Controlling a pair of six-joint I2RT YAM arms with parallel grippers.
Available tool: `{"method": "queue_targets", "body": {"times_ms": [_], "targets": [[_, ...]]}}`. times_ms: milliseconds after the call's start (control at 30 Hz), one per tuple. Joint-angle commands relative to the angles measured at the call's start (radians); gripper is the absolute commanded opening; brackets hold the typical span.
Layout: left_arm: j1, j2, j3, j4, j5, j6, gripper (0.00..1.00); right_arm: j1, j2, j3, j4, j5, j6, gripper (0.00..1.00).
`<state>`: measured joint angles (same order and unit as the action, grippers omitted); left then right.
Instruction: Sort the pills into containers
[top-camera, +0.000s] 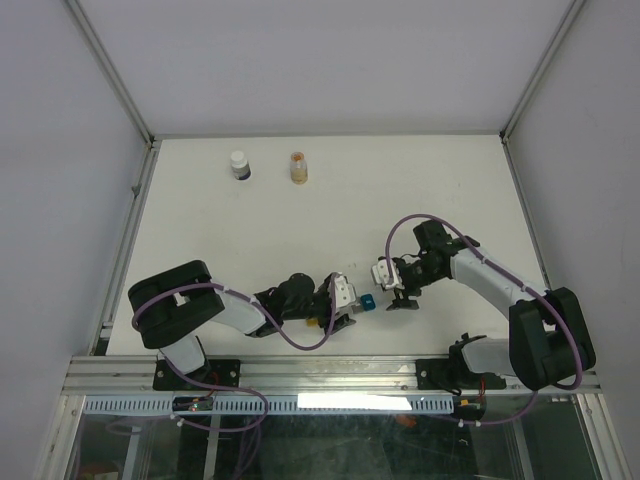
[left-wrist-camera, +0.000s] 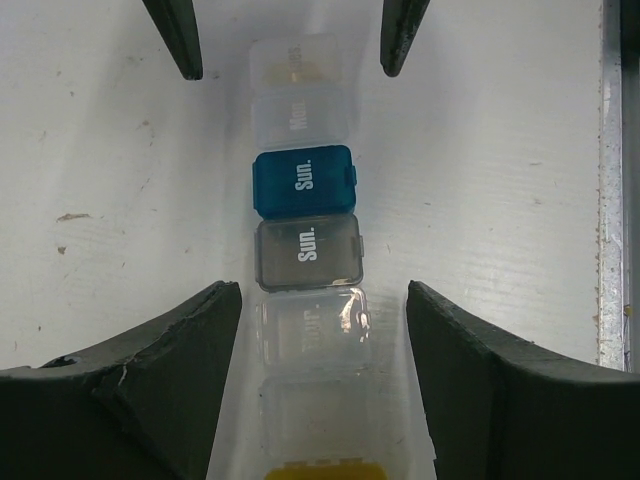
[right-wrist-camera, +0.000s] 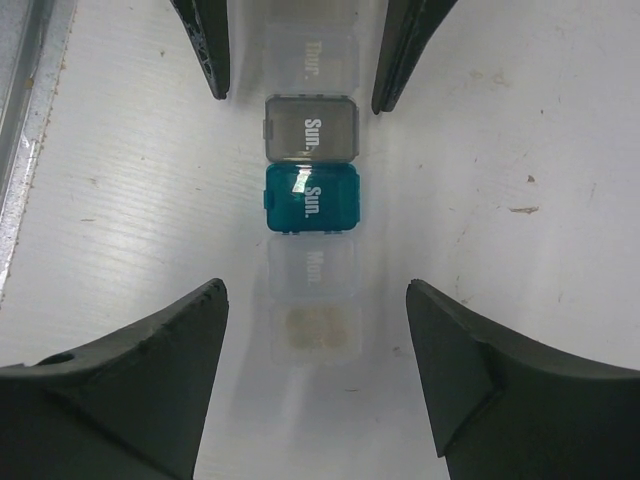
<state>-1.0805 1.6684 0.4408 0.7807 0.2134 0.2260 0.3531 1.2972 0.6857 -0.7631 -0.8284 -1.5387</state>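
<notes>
The containers form one strip of small cubes lying between my two grippers, and its blue cube (top-camera: 367, 300) shows in the top view. In the left wrist view the strip runs from a yellow cube (left-wrist-camera: 325, 470) past clear ones and a grey cube (left-wrist-camera: 308, 252) to the blue cube (left-wrist-camera: 305, 182). My left gripper (left-wrist-camera: 320, 300) is open astride two clear cubes, with a gap on each side. My right gripper (right-wrist-camera: 315, 300) is open wide around the strip's other end. There the last clear cube (right-wrist-camera: 312, 332) holds tan pills. More orange pills fill a small clear vial (top-camera: 298, 167) at the back.
A dark bottle with a white cap (top-camera: 240, 165) stands left of the vial near the far edge. Metal rails border the table on the left (top-camera: 130, 230) and the right (top-camera: 525, 210). Each gripper's fingertips show at the top of the other's wrist view.
</notes>
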Motion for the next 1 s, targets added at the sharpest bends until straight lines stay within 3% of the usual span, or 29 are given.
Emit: {"method": "queue_targets", "body": {"times_ms": [0,433,800,967], "targets": [[-0.009,-0.012,0.028,0.002,-0.009,0.027,0.68,-0.003,-0.006,-0.001,0.047,-0.058,0.009,0.75],[-0.008,0.002,0.028,-0.008,0.006,0.02,0.59,0.019,0.022,-0.026,0.1,-0.05,0.009,0.72],[-0.008,0.016,0.032,-0.01,0.006,-0.004,0.44,0.053,0.049,-0.06,0.187,-0.003,0.034,0.7],[-0.008,0.017,0.031,-0.012,0.004,-0.005,0.38,0.066,0.06,-0.063,0.193,0.006,0.036,0.65]]}}
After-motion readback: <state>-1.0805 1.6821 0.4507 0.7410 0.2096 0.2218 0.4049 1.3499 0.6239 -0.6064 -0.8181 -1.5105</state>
